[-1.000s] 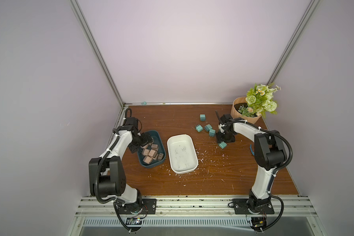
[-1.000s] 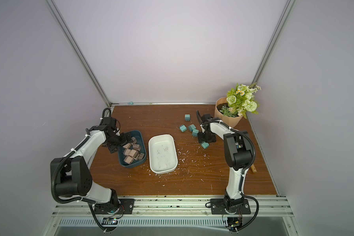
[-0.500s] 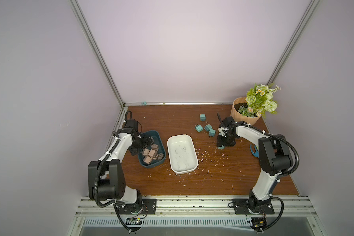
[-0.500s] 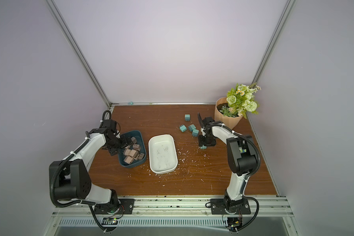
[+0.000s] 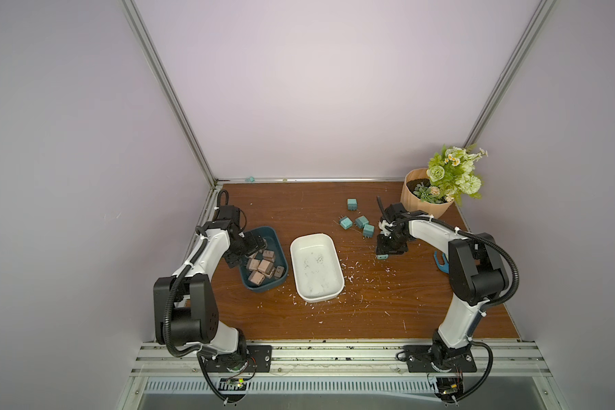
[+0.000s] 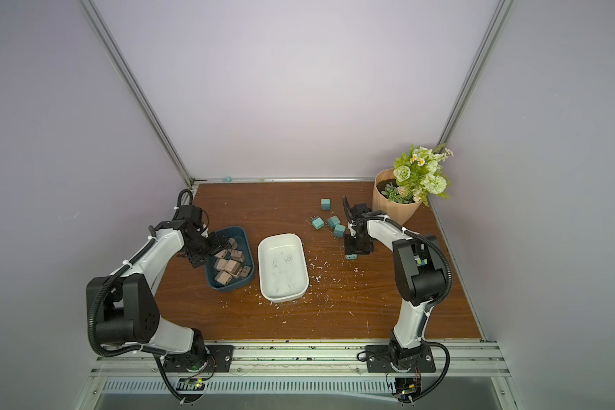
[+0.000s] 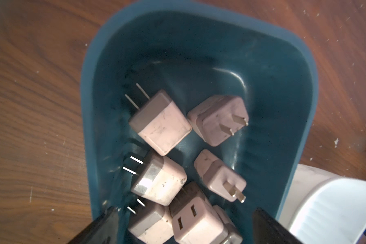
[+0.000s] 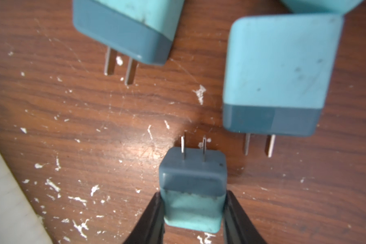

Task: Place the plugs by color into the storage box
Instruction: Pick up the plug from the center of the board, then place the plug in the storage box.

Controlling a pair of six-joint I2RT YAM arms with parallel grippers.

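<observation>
The right gripper (image 8: 192, 195) is clamping one teal plug (image 8: 192, 181) by two opposite sides, its black fingers (image 8: 154, 213) pressing on smooth, scuffed plastic. The plug's two thin metal prongs are pointing away from the wrist, and whether it is touching the wood cannot be told. In both top views only a sliver of it is showing under the black jaws, at 3 o'clock of the white tub (image 5: 320, 284). Four loose teal plugs (image 5: 361, 221) are lying on the scratched brown wooden table (image 5: 334, 319) at 1 o'clock of that tub. The right wrist view is showing just one of them whole, most of a second and a corner of a third, but is revealing their two-tone bodies, pale turquoise with a darker band at the prongs. The left gripper (image 7: 184, 210) is hanging spread wide, grasping nothing, over the glossy dark blue tub (image 7: 89, 105), at 9 o'clock of the white one. Pink plugs (image 7: 160, 121), rounded cubes, are lying inside it: six countable in the left wrist view, plus an edge of a seventh. White scraps (image 8: 200, 94) are littering the wood.
</observation>
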